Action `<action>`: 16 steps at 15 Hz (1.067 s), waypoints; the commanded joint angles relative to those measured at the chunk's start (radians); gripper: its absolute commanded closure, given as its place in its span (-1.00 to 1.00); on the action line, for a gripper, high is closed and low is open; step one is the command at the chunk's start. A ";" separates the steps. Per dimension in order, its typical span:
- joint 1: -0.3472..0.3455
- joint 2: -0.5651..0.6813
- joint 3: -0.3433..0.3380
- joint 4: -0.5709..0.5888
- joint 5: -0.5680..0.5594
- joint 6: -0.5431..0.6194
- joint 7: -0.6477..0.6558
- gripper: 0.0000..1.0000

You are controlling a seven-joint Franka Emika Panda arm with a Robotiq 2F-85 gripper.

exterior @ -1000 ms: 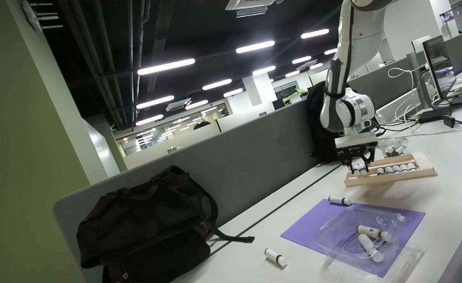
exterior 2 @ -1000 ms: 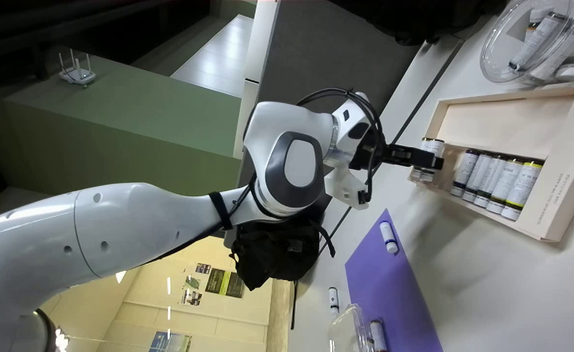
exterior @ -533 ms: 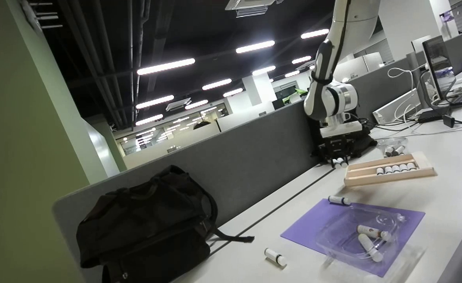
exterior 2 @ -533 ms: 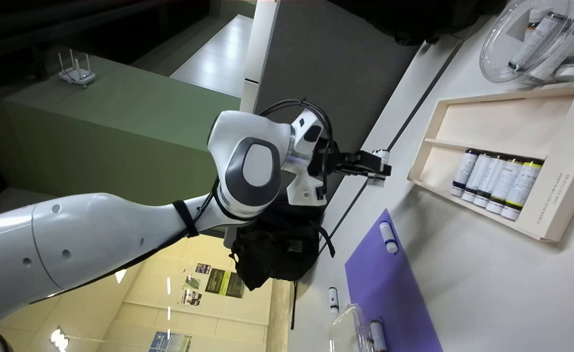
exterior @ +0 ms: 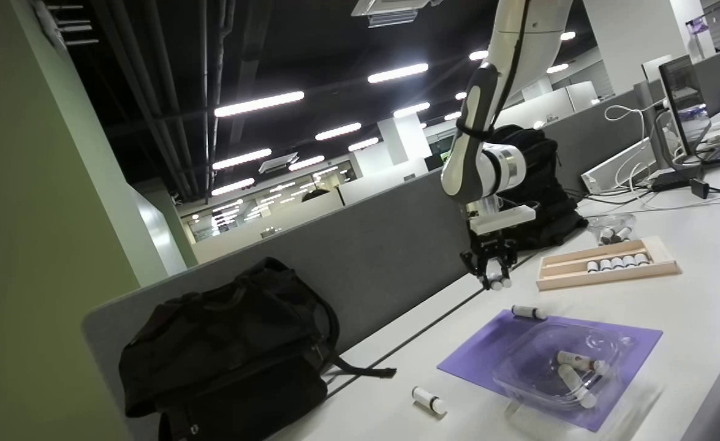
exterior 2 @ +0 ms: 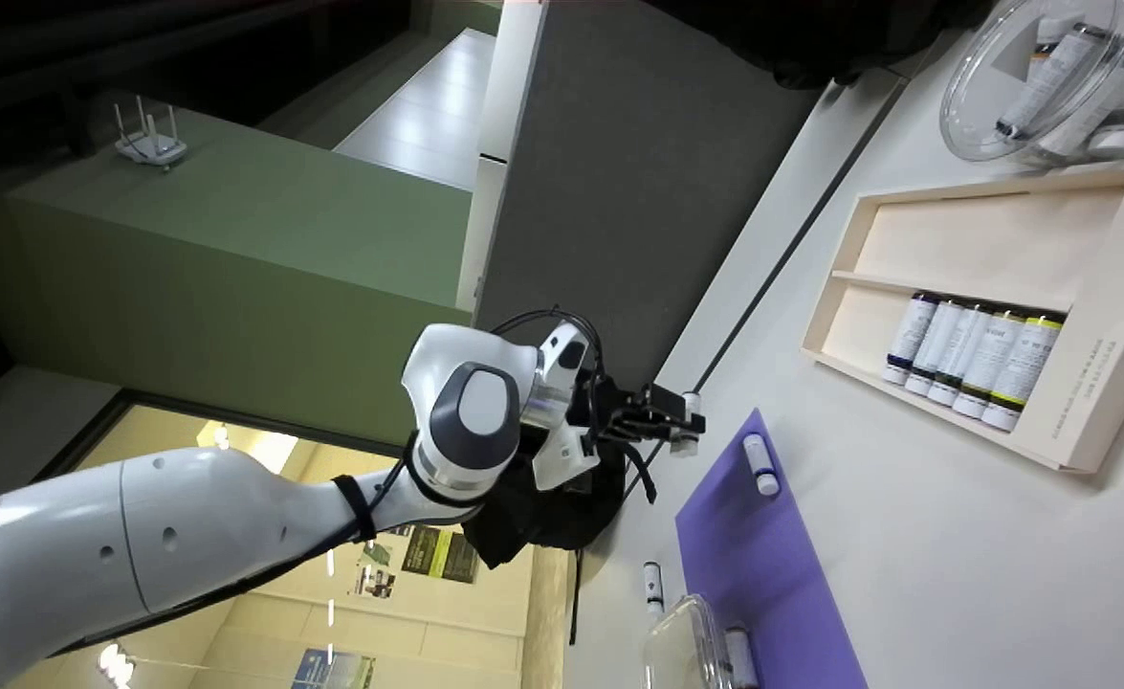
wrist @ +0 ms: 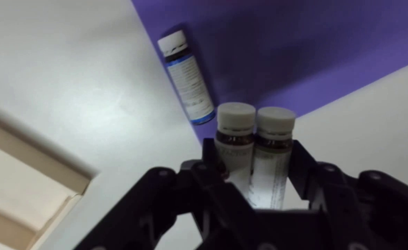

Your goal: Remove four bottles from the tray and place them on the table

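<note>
White-capped, pale-labelled cylindrical bottles point(wrist: 236, 149), two abreast, sit squeezed in my black two-fingered tool point(wrist: 253, 151) above the smooth white counter point(exterior: 697, 306); if I release them unevenly, one could roll away.

**My arm point(exterior 2: 236, 522) was white, its claw point(wrist: 253, 152) black**

On my screens I saw glossy, rounded links point(exterior 2: 45, 565), round grey dimples point(exterior 2: 169, 539), a dark-grey joint cover point(exterior 2: 444, 421) framing a pale oval point(exterior 2: 481, 413), a black strap point(exterior 2: 355, 507), looping black cables point(exterior 2: 576, 321) and round pivot heads point(wrist: 375, 176) on the claw.
</note>
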 commanded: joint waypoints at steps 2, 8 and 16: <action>0.049 0.021 0.028 -0.035 -0.036 0.009 -0.028 0.44; 0.092 0.092 0.022 -0.073 -0.076 0.097 -0.030 0.44; 0.068 0.058 0.036 -0.064 -0.052 0.066 -0.037 -0.96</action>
